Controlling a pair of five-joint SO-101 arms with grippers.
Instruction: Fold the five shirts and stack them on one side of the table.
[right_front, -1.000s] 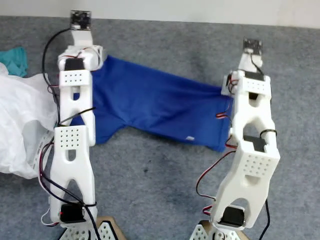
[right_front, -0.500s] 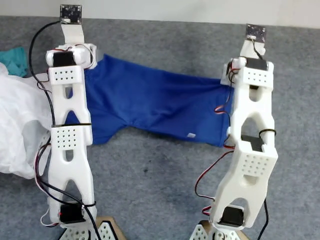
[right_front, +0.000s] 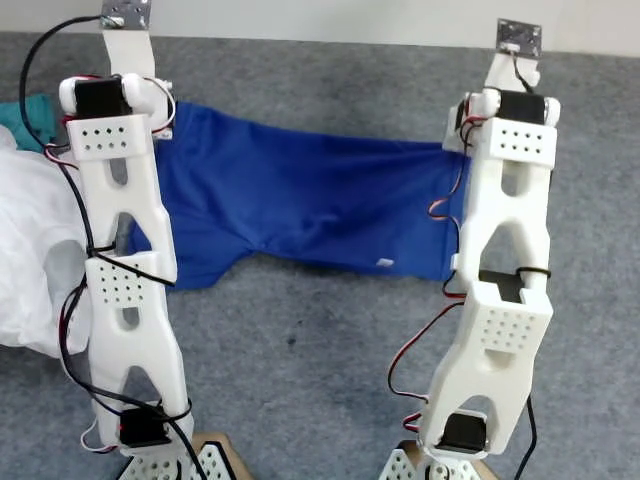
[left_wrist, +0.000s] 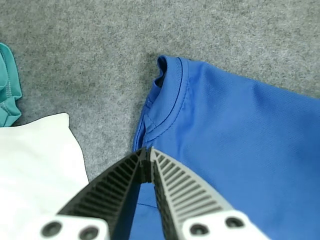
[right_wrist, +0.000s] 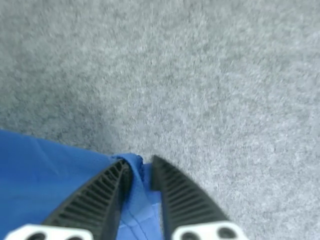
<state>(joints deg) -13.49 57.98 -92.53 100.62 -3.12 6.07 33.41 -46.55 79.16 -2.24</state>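
Blue shirt (right_front: 310, 205) spread between left hand (left_wrist: 148, 156) and right hand (right_wrist: 141, 167)

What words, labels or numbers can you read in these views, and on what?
No text can be read in any view.
Small white mark on the blue shirt, near its lower edge: too small to read.
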